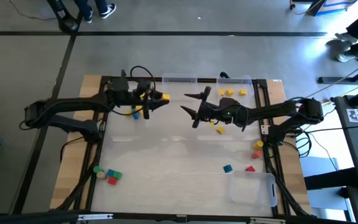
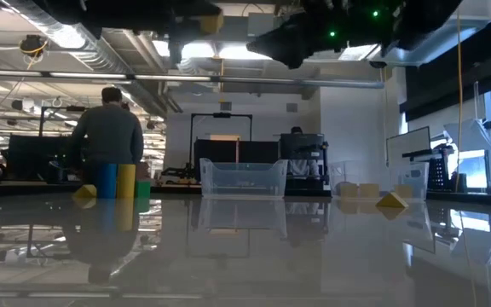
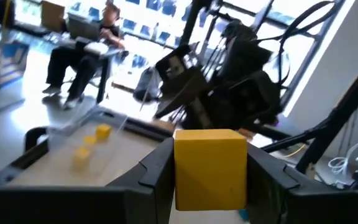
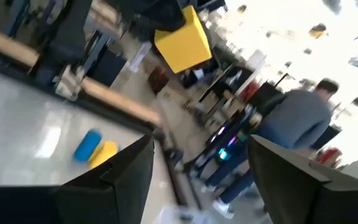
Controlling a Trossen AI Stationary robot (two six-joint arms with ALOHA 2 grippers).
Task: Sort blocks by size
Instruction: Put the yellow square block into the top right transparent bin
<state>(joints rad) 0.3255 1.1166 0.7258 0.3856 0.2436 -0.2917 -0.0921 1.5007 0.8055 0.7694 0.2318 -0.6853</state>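
Observation:
My left gripper (image 1: 161, 98) is shut on a yellow block (image 3: 210, 167), high above the far middle of the table; the block also shows in the high view (image 1: 163, 96) and the right wrist view (image 4: 182, 38). My right gripper (image 1: 192, 107) is open and empty, facing the left gripper from a short way to its right. A blue and a yellow block (image 1: 135, 112) stand on the table below the left arm. Two more yellow blocks (image 1: 217, 127) lie under the right arm. Other blocks lie near left (image 1: 107, 174) and near right (image 1: 227, 168). My left gripper pinches the yellow block by two opposite side faces (image 3: 178, 174) between its two fingers. The fingers reach level toward the table's right. The block is lifted clear of the table and sits tilted, with one flat face turned away from the gripper.
A clear bin (image 1: 236, 81) at the far edge holds several yellow blocks (image 1: 229, 92). Another clear bin (image 1: 179, 79) stands beside it, and a third (image 1: 253, 188) at the near right corner. Red and orange blocks (image 1: 257, 148) lie by the right edge. People (image 2: 109, 128) are beyond the table.

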